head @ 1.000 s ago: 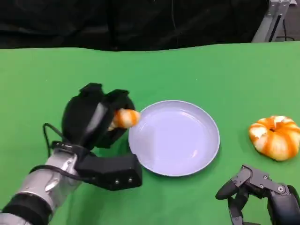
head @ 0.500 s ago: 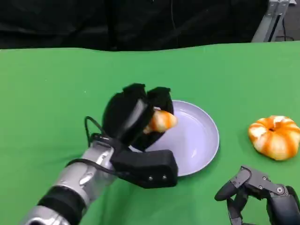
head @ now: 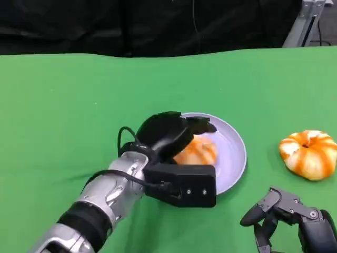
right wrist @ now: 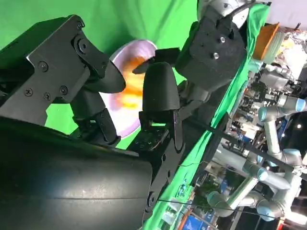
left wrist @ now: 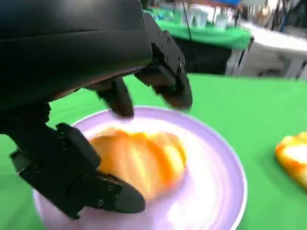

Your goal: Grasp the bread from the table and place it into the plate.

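the left hand point(head: 171, 134) hovers mid-frame, fingers point(left wrist: 175, 88) spread around the bread point(head: 197, 152), which lies in the lavender plate point(head: 234, 153); grip unclear; it looks soft and light, best cradled at its sides

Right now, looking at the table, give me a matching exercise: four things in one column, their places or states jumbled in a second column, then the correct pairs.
Things:
1. bread
2. plate
3. second bread
4. right hand

Places or states:
A. on the green cloth, right of the plate
B. lying in the plate, under the left hand
C. lilac, round, mid-table
D. at the near right edge, holding nothing

Pairs: 1-B, 2-C, 3-A, 4-D
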